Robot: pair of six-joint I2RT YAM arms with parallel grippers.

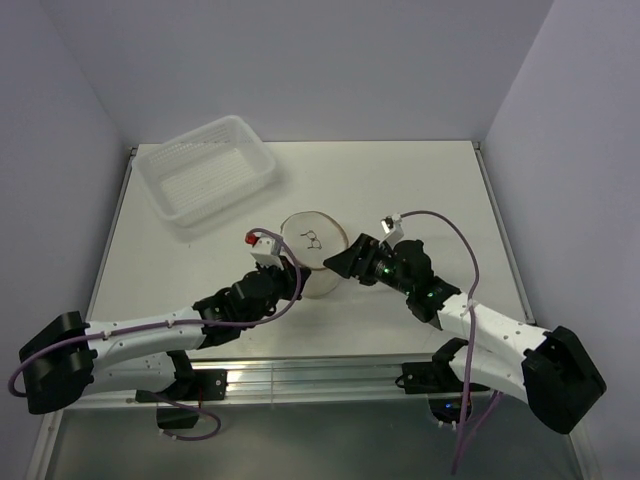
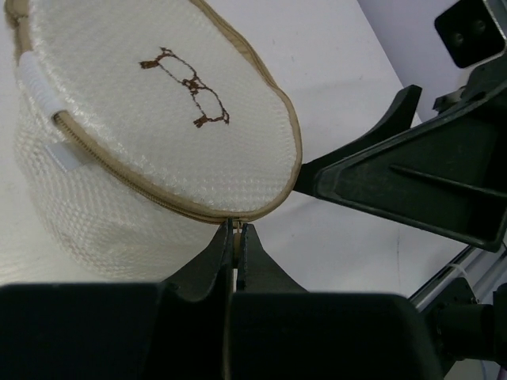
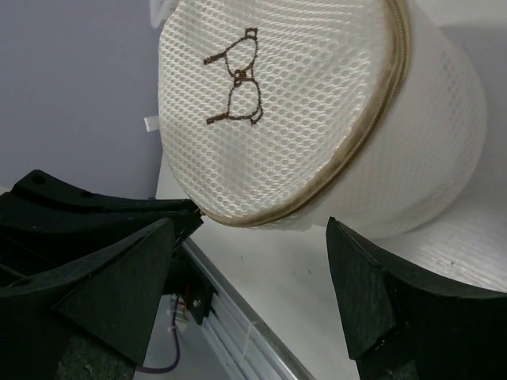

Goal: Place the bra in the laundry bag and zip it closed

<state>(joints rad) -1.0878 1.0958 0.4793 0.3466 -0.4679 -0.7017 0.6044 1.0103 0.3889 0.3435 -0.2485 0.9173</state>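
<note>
The laundry bag (image 1: 312, 247), a white mesh cylinder with a tan zipper rim and a bra icon on its round face, lies tilted at the table's middle. It also shows in the left wrist view (image 2: 150, 111) and the right wrist view (image 3: 301, 103). My left gripper (image 1: 297, 282) is shut on the zipper pull (image 2: 236, 235) at the bag's near rim. The stretch of zipper that shows looks closed. My right gripper (image 1: 342, 262) is open and empty, just right of the bag, its jaws wide apart (image 3: 252, 229). The bra is hidden.
A white perforated plastic basket (image 1: 205, 175) stands at the back left of the white table (image 1: 430, 190). A metal rail (image 1: 320, 372) runs along the near edge between the arm bases. Walls close in the table on three sides.
</note>
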